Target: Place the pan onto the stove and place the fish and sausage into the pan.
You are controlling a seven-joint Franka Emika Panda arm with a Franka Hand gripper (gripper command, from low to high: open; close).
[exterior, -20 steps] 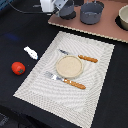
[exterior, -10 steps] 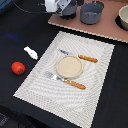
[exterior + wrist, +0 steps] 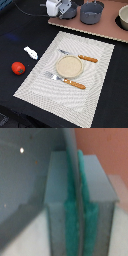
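Looking across the dark worktop (image 3: 112,95), you had the hand (image 3: 64,10) at the far edge, over the exterior view's left end of the stove (image 3: 107,29), right at the pan (image 3: 69,11). In the wrist view its green-padded fingers (image 3: 75,203) were pressed on a thin grey edge, apparently the rim of the pan (image 3: 25,173), so the hand was pinching the pan. Just beside it, toward the exterior view's right, stood a grey pot (image 3: 92,12), near enough to crowd the hand. A pale round bowl (image 3: 123,17) sat at the stove's far right end. The fish (image 3: 30,52) and the sausage (image 3: 18,68) lay on the worktop well apart from the stove, on the exterior view's left of a striped placemat (image 3: 35,85). That mat carried a beige plate (image 3: 69,66), a knife (image 3: 80,57) and a fork (image 3: 66,80). You had no readable writing anywhere.
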